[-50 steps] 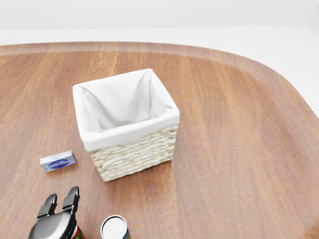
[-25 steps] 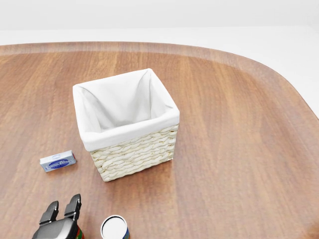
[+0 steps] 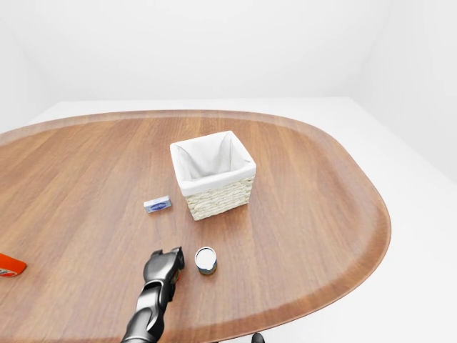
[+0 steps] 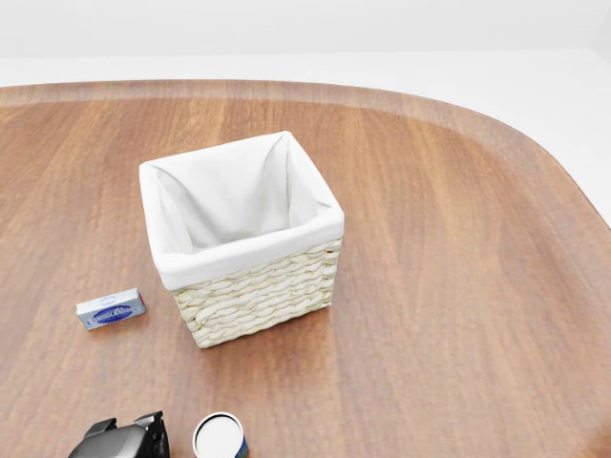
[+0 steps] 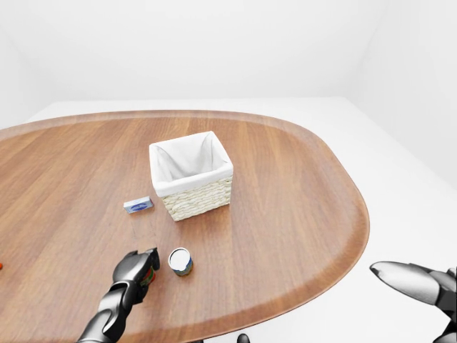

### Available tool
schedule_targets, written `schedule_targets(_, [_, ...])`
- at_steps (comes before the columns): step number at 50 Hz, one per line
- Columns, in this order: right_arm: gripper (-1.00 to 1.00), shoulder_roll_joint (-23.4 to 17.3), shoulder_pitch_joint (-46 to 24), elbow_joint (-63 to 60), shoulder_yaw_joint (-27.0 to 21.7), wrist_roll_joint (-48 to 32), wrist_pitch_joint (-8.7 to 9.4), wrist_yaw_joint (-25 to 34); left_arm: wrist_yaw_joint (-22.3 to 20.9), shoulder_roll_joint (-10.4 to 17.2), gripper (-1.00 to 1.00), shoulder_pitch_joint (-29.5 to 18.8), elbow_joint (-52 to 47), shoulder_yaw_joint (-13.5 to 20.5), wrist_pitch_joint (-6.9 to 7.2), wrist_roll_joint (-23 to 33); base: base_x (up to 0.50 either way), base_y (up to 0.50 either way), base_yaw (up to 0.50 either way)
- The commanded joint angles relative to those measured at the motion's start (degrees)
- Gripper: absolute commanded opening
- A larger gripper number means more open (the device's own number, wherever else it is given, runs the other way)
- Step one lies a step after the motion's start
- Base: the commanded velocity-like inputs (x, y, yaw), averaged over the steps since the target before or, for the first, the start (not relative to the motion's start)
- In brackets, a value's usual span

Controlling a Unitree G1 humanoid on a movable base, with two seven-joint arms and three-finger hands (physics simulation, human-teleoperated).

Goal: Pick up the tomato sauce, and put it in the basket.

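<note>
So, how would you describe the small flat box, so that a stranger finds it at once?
Find the wicker basket with white lining on the wooden table. The small box lies flat just left of it in the left-eye view. Unlike the round can, it is rectangular with a blue label.

Large oval wooden table, warm brown grain, rounded rim. Plain white walls, white floor. Soft even light, faint shadows.

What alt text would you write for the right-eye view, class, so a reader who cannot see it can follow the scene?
The robot's left hand covers a red item on a wooden table, beside a white-topped can. Above them stand a white-lined wicker basket and a small blue box. The right hand hangs off the table at lower right.
</note>
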Motion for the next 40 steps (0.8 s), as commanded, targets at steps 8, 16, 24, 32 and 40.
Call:
schedule_targets(8, [1.0,1.0,-0.2,0.0,-0.2,-0.8,0.0,1.1,2.0,-1.9,-1.0,1.1,-22.7,5.9,0.0,-5.8,0.0,0.0,0.0])
schedule_targets(16, [1.0,0.9,-0.1,0.0,0.9,-1.5,0.0,0.8,-6.0,-4.4,-1.0,3.1,-45.0,7.4,0.0,-8.1,0.0,0.0,0.0])
schedule_targets(24, [1.0,1.2,-0.3,0.0,1.5,-2.2,0.0,1.0,-14.4,-6.4,-1.0,0.9,-60.4,7.3,0.0,-6.2,0.0,0.0,0.0])
schedule_targets(32, [1.0,1.3,-0.4,0.0,0.7,-1.7,0.0,1.2,-19.4,-6.9,-1.0,-8.1,-62.2,5.1,0.0,-1.7,0.0,0.0,0.0])
schedule_targets(40, [1.0,0.7,-0.6,0.0,-0.2,-0.5,0.0,0.7,-18.2,-5.2,-1.0,-27.8,-45.6,4.4,0.0,-1.3,0.0,0.0,0.0])
